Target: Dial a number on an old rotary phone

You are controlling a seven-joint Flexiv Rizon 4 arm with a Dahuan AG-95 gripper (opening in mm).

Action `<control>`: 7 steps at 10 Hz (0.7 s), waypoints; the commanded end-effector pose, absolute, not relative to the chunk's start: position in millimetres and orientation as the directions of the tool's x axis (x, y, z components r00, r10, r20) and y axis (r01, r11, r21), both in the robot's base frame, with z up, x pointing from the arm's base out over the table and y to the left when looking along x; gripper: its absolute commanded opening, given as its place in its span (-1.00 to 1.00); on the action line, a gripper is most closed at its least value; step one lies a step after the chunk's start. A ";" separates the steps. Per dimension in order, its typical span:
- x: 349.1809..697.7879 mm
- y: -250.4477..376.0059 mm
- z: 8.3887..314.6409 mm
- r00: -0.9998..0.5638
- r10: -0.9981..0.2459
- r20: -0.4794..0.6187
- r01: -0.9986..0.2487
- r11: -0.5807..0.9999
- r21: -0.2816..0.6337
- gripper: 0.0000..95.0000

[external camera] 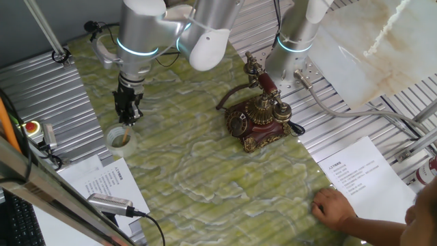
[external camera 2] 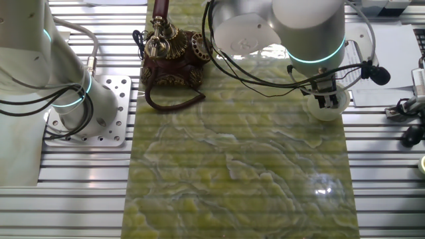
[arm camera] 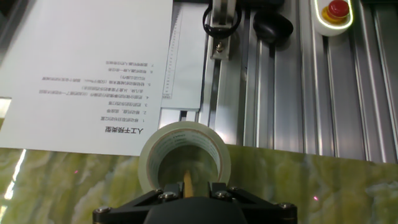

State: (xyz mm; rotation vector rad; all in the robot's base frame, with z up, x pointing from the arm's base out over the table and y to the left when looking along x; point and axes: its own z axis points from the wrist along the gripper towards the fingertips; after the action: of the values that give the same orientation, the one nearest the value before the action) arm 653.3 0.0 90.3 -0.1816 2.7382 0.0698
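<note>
The old rotary phone [external camera: 258, 117] stands on the green marbled mat, dark red-brown with gold trim. Its dial faces front-left and its handset rests in the cradle; it also shows at the far edge [external camera 2: 171, 50]. My gripper [external camera: 128, 115] hangs well left of the phone, just above a roll of clear tape [external camera: 119, 139] at the mat's edge. A thin wooden stick [arm camera: 186, 184] stands inside the roll [arm camera: 184, 155] and rises between my fingers. The gap between the jaws is wider than the stick, so the gripper [arm camera: 194, 190] looks open.
Printed sheets [arm camera: 93, 68] lie beyond the tape roll on the ribbed metal table. An emergency stop button [arm camera: 337, 9] sits nearby. My own arm's base [external camera: 290, 58] stands behind the phone. A person's hand [external camera: 334, 205] rests on the mat's edge beside a paper at the front right.
</note>
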 end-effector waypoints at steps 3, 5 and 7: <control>652.5 -0.2 90.4 -0.909 -0.110 -0.402 -0.131 0.991 0.025 -0.60; 652.5 -0.2 90.4 -0.902 -0.105 -0.419 -0.127 0.992 0.023 -0.60; 652.5 -0.2 90.4 -0.895 -0.112 -0.431 -0.134 0.991 0.021 -0.60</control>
State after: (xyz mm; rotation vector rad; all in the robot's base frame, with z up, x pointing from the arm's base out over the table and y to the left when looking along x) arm 652.9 0.3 89.3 -0.1752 2.6880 0.0696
